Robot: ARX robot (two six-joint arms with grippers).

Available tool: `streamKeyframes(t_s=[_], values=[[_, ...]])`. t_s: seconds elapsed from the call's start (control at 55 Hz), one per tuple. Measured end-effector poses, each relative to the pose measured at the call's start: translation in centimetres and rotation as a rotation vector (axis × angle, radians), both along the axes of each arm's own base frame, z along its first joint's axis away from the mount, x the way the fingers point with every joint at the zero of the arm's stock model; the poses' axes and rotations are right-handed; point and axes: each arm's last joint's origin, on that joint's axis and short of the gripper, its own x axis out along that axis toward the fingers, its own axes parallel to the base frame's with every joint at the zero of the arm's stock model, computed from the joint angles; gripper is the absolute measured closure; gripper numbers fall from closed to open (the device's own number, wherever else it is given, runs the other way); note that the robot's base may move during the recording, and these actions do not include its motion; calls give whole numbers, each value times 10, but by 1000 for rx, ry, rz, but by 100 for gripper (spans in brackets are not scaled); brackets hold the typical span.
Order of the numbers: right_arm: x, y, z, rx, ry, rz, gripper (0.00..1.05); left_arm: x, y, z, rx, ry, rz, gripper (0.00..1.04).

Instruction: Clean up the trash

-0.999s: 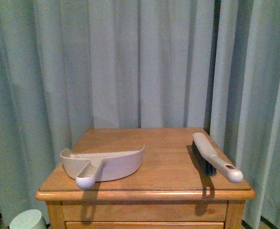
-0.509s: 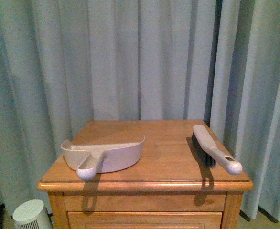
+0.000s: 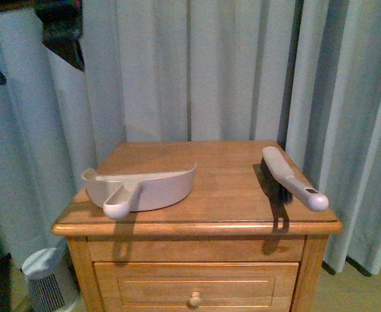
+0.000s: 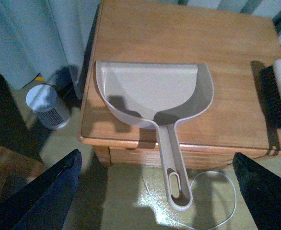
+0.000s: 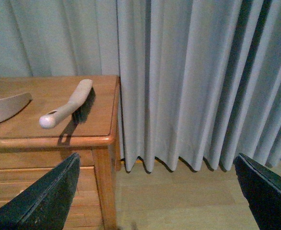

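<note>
The left gripper [image 4: 156, 158] hangs spread wide, its dark fingers [image 4: 44, 191] well apart and gripping nothing. It sits above the beige dustpan [image 4: 150, 93], roughly in line with the long handle that juts past the front edge of the wooden nightstand [image 3: 197, 227]. The right gripper [image 5: 157, 158] is splayed just as wide and also empty. It is off to the right of the nightstand, low, looking across at the hand brush [image 5: 66, 108], with pale curtains [image 5: 188, 81] filling the rest of its view.

To my eye this is the very start: both tools lie untouched, dustpan on the left of the top, brush on the right, well apart from each other. The brush rests with its dark bristles toward the back and its rounded handle end toward the front edge.

The dustpan is empty, bare plastic right across its tray. I can see no trash anywhere, neither on the tabletop nor on the floor that shows. A small white slatted cylinder [image 3: 44, 279] stands on the floor by the left corner; what it holds I cannot tell.

The next move likely calls for closing each gripper on its handle, then finding the trash.
</note>
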Motion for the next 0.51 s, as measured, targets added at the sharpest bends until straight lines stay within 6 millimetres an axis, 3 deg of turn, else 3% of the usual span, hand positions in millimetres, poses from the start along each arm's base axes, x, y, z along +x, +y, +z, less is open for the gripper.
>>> streamKeyframes(t_s=[0.182, 0.291, 0.509], values=[[0, 0, 0, 0, 0, 0, 7, 23, -26, -44, 65, 117, 28, 8], [0, 0, 0, 0, 0, 0, 7, 24, -42, -53, 82, 124, 0, 8], [0, 0, 0, 0, 0, 0, 7, 27, -55, -62, 77, 107, -30, 8]])
